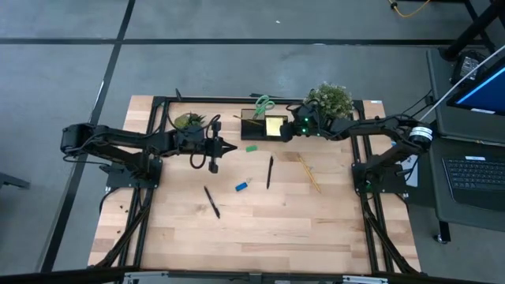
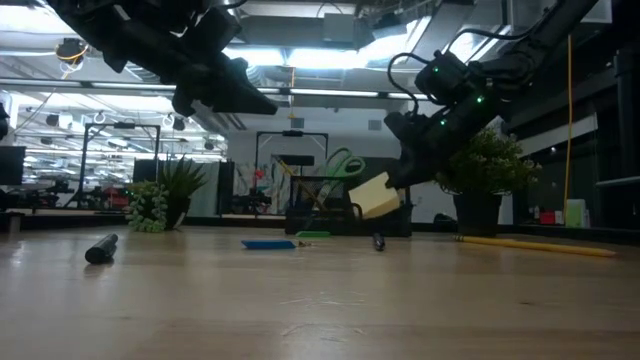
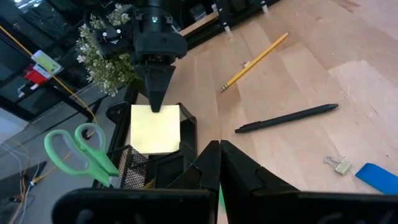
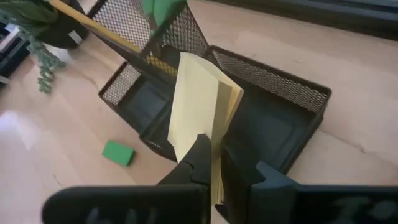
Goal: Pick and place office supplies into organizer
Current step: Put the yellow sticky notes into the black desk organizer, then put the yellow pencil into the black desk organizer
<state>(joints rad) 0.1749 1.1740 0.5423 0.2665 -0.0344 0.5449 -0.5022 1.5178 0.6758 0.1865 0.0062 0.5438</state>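
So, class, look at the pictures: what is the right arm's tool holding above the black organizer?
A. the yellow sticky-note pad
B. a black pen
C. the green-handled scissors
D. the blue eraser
A: the right tool is shut on the yellow sticky-note pad, hanging over the organizer; the scissors already stand in its taller section.

A square yellow sticky-note pad (image 4: 202, 102) is pinched by one edge in the right gripper (image 4: 214, 163), hanging tilted just above the low tray of the black wire-mesh organizer (image 4: 273, 112). Green-handled scissors (image 3: 78, 152) stand in its taller section beyond the gripper.
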